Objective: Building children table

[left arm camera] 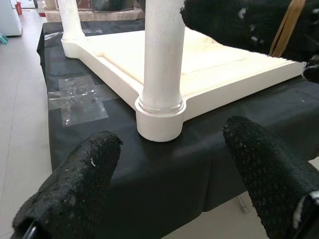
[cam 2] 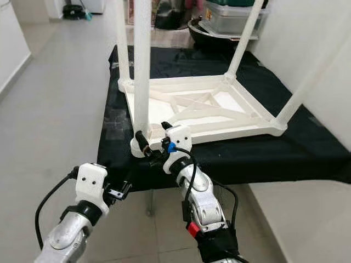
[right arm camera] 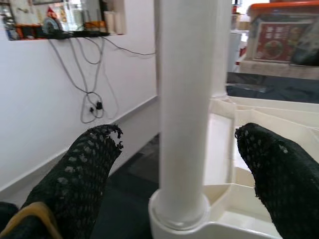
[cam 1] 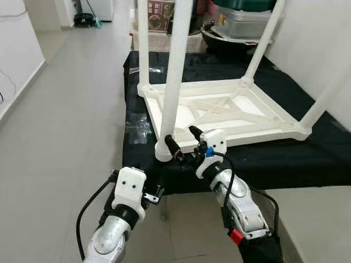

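A white children's table (cam 1: 258, 123) lies upside down on a black-covered surface (cam 1: 312, 156), its legs pointing up. The near-left leg (cam 1: 176, 71) stands in its corner socket (left arm camera: 159, 122). My right gripper (cam 1: 181, 137) is open at the base of this leg, and in the right wrist view one black finger (right arm camera: 84, 169) is on each side of the leg (right arm camera: 187, 99), apart from it. My left gripper (left arm camera: 172, 137) is open, lower down at the front edge of the surface, facing the same socket without touching it.
A clear tape patch (cam 1: 137, 130) sticks to the black cover left of the table. Storage bins and a dark bowl (cam 1: 241, 22) stand behind the surface. Tiled floor (cam 1: 71, 109) opens to the left. A white wall runs along the right.
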